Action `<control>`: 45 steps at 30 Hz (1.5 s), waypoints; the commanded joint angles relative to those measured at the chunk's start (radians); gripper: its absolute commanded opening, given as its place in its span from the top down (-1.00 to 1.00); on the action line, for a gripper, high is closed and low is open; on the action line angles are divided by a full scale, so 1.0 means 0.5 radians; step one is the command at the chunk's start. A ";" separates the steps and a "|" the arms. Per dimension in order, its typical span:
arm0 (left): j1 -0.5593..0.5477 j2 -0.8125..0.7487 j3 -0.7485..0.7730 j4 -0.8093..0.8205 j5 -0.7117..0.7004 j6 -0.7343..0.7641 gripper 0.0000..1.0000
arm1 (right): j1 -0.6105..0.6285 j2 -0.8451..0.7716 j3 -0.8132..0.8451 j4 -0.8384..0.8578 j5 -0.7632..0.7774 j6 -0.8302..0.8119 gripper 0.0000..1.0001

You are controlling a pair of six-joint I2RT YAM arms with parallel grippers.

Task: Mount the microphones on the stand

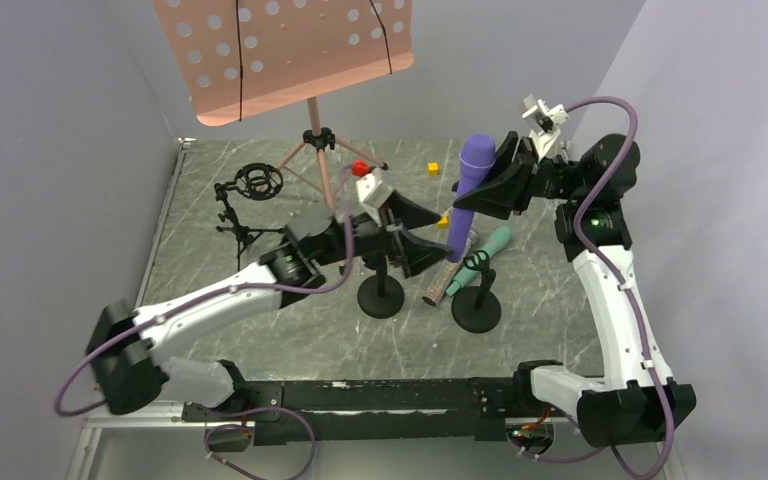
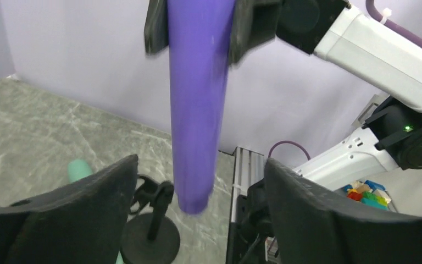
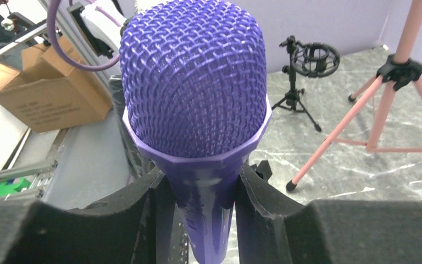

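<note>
The purple microphone (image 1: pixel 468 195) stands upright in the air, mesh head up. My right gripper (image 1: pixel 484 184) is shut on its neck just under the head (image 3: pixel 195 82), both pads pressed against it (image 3: pixel 203 187). My left gripper (image 1: pixel 446 238) is open just short of the lower end of the shaft (image 2: pixel 195 126). Two black round-base stands (image 1: pixel 476 308) (image 1: pixel 381 296) sit below. The mint-teal microphone (image 1: pixel 487 250) lies tilted beside the right stand's clip (image 2: pixel 153 193). The glittery microphone (image 1: pixel 447 278) lies next to it.
A pink music stand (image 1: pixel 312 120) on a tripod rises at the back. A small black tripod with a ring mount (image 1: pixel 252 186) stands at back left. Small yellow cubes (image 1: pixel 432 168) lie on the marble table (image 1: pixel 260 330). Grey walls close in on both sides.
</note>
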 commanded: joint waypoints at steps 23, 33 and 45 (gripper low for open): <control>0.596 -1.037 -0.872 -0.914 0.204 1.688 -0.99 | 0.465 0.350 0.605 -2.148 0.574 -2.290 0.96; 0.605 -0.672 -0.804 -0.627 0.317 1.587 -0.95 | 0.492 0.412 0.561 -1.983 0.500 -2.304 0.95; 0.607 -0.489 -0.861 -0.328 0.304 1.346 -0.63 | 0.599 0.533 0.540 -1.939 0.539 -2.285 0.94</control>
